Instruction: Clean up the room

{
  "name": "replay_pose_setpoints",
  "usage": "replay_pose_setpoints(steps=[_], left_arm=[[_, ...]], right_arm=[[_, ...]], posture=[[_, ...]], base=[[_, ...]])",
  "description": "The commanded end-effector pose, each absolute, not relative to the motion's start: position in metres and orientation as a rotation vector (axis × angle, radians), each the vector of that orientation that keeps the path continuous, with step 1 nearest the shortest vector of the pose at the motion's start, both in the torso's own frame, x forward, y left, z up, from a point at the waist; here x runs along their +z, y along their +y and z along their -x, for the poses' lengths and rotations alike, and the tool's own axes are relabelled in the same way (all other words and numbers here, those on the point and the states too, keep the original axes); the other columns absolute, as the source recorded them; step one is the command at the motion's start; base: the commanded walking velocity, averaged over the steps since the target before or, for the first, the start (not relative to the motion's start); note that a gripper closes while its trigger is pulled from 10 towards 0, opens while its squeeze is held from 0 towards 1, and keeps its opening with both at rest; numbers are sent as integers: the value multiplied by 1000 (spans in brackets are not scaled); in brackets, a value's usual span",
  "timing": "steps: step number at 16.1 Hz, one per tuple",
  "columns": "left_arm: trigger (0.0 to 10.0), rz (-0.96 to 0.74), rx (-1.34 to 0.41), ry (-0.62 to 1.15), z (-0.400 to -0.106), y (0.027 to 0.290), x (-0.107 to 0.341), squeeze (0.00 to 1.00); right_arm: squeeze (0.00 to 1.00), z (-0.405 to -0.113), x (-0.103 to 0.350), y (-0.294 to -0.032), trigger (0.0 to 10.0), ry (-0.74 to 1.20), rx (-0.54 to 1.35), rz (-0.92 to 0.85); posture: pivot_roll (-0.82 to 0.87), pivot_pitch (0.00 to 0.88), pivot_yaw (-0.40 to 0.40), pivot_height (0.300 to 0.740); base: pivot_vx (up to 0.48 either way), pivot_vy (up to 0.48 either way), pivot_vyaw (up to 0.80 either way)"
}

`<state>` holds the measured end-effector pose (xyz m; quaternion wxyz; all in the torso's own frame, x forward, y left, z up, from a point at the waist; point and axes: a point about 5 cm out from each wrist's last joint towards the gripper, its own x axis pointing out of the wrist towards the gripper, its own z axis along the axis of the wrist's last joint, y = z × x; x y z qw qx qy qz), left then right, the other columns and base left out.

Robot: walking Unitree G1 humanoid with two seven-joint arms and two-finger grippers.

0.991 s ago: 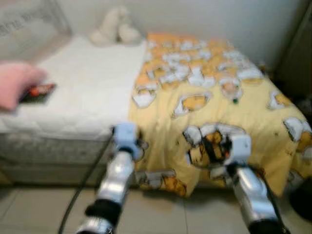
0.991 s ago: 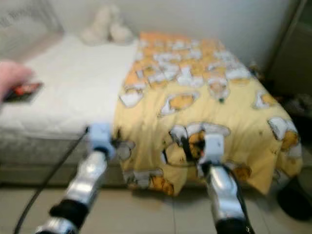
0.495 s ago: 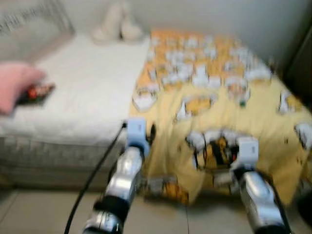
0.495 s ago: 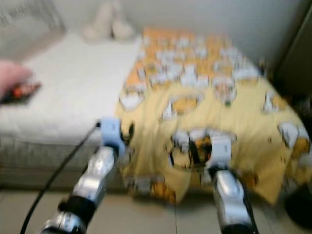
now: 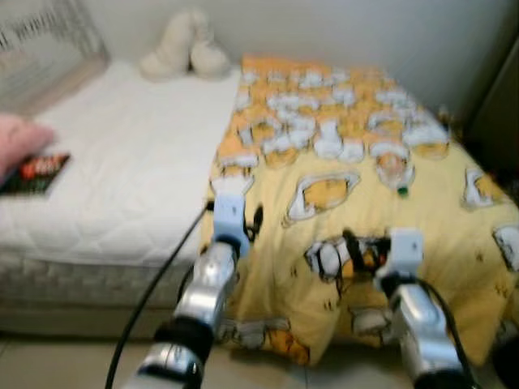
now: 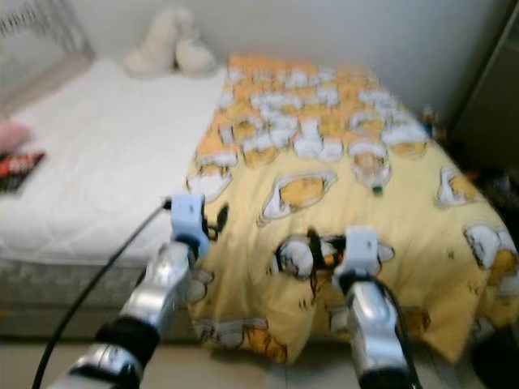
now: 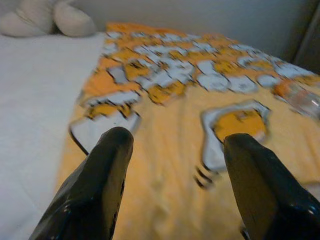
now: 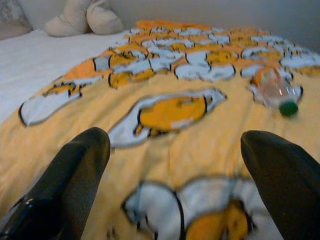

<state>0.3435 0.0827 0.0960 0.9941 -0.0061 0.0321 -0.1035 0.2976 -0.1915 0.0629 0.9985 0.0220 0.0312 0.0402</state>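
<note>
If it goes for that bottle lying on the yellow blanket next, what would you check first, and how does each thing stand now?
1. Right gripper open: ok, its fingers stand wide apart.
2. Left gripper open and empty: ok.
3. Bottle in sight: ok, lying on its side on the blanket, green cap towards the robot.
4. Path to the bottle: ok, bare blanket between the right gripper and the bottle.
5. Bottle within reach: cannot tell; it lies further up the bed than both grippers.
6. Picture sharp enough to aim: not ok, the head views are blurred.
</note>
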Motion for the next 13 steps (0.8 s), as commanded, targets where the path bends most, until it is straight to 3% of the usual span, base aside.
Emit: replay_pose_setpoints(steps=[1, 5, 9, 13], left_arm=[[10000, -4, -155, 32, -349, 97, 103, 0], [10000, 74, -65, 5, -342, 108, 99, 0], [10000, 33, -83, 2, -303, 122, 81, 0], [10000, 46, -106, -13, -321, 110, 94, 0]], right_arm=[[0, -302, 67, -185, 10000, 39, 86, -69], [0, -299, 69, -203, 10000, 44, -8, -48], [0, -250, 43, -205, 10000, 126, 42, 41], [0, -281, 58, -211, 10000, 96, -29, 16]], posture=[[142, 0, -1, 740], [124, 0, -6, 740], [146, 0, -33, 740], [143, 0, -28, 740]], base=[[480, 0, 0], [480, 0, 0], [480, 0, 0], [480, 0, 0]])
